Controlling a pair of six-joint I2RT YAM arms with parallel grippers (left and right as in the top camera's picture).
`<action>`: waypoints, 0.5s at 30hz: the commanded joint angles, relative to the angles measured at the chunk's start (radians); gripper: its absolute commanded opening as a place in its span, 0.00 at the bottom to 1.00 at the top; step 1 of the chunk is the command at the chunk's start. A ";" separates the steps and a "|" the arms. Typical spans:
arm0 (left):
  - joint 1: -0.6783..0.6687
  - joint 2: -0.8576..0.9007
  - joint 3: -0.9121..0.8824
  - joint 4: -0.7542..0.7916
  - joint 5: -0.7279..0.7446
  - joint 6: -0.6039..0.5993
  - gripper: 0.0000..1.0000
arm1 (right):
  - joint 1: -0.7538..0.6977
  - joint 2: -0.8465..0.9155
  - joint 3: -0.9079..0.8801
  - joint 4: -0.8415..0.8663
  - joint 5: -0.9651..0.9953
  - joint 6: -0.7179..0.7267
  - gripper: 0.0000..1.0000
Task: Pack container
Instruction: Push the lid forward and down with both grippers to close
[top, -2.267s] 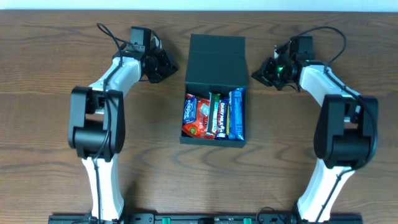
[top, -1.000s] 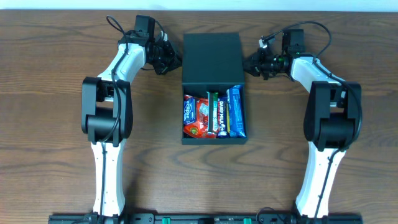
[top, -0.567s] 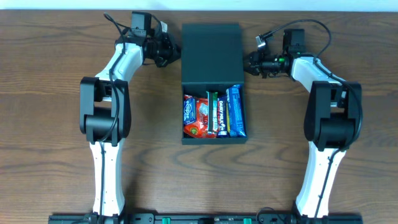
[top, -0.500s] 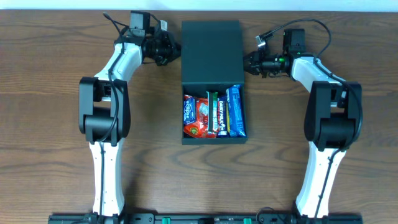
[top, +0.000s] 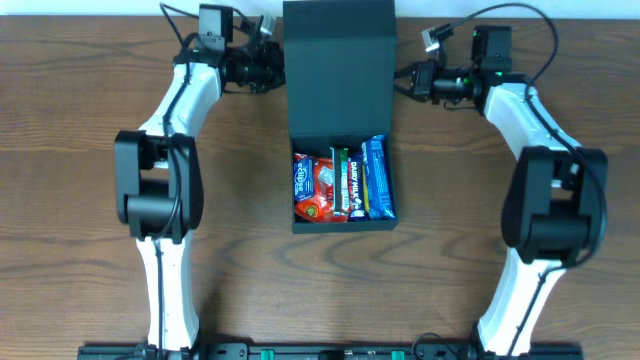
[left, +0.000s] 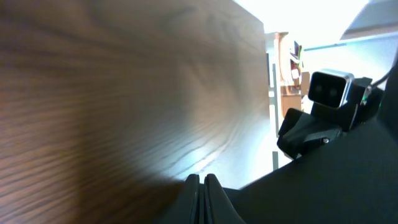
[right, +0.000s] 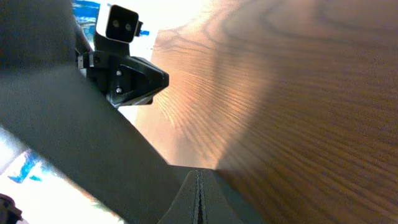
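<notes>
Packets (top: 343, 185), five by count, lined up side by side in the tray of the one container (top: 340, 224), mid-surface (top: 80, 120); beyond them, one flap lid (top: 338, 70), swung up well higher than a second ago, so probably on its way to closing over a full tray; farthest back, two hands, left hand (top: 272, 70) and right hand (top: 408, 82), both closed tight on nothing, close against the flap's side edges.

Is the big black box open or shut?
Open. The container has its flap lid back on the far side, off the compartment, and the snack packets inside show uncovered.
</notes>
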 joint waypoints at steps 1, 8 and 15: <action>-0.002 -0.102 0.017 -0.055 0.025 0.136 0.06 | 0.002 -0.072 0.014 -0.032 -0.045 -0.068 0.01; -0.015 -0.216 0.017 -0.261 -0.066 0.351 0.06 | 0.002 -0.175 0.014 -0.281 0.112 -0.235 0.02; -0.051 -0.302 0.017 -0.447 -0.232 0.511 0.06 | 0.028 -0.282 0.014 -0.519 0.310 -0.393 0.02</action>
